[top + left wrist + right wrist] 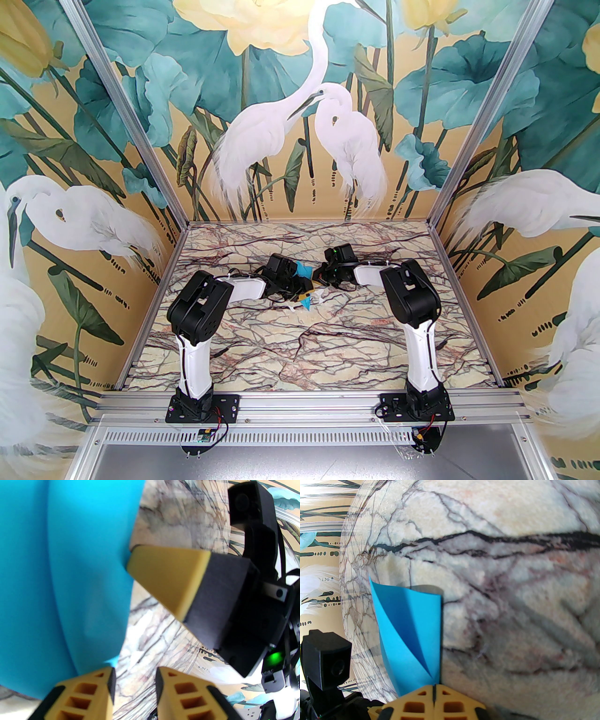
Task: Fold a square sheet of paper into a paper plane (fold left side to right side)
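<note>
right gripper [434,687]: clamped on an edge of the square sheet of paper [410,630] | sheet: curled, above marble table [511,573] middle | left gripper [135,672]: released, jaws apart, sheet just beside it

The square sheet of paper [70,573] blurred and cut off in my left wrist view, mostly hidden behind my wrists [281,276] from above, my left fingers [79,698] and right fingers [417,706] cropped below.
</note>
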Robot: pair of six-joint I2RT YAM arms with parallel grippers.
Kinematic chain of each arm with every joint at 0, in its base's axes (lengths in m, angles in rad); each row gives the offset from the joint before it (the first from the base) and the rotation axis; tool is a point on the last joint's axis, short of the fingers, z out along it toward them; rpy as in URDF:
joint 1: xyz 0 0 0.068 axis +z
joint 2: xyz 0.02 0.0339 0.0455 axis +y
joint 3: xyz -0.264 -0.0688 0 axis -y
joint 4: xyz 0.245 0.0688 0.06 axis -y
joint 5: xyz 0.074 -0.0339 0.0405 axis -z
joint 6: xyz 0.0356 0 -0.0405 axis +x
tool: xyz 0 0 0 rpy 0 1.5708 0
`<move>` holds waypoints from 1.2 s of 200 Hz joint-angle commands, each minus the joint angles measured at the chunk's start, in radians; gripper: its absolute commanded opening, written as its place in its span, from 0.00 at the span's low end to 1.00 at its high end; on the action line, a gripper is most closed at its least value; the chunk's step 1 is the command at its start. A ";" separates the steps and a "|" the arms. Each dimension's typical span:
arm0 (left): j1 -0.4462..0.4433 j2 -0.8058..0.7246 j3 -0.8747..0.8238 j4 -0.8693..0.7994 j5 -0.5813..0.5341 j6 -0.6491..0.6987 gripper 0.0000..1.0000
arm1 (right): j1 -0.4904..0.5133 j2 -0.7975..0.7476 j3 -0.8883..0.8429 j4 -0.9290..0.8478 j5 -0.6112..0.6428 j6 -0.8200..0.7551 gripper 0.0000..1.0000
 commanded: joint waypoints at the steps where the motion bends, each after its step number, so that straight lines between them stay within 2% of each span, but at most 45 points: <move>1: 0.007 0.022 0.006 -0.019 -0.023 0.013 0.35 | 0.012 0.007 0.000 -0.024 0.030 -0.018 0.00; 148: 0.008 0.003 -0.002 0.015 -0.004 0.008 0.36 | 0.014 0.001 0.048 -0.024 0.012 -0.035 0.00; 197: 0.063 -0.084 -0.010 -0.013 -0.016 0.029 0.38 | 0.015 0.024 0.052 -0.035 0.019 -0.039 0.00; 240: 0.070 -0.068 -0.011 -0.003 0.004 0.025 0.38 | 0.016 0.040 0.070 -0.043 0.024 -0.041 0.00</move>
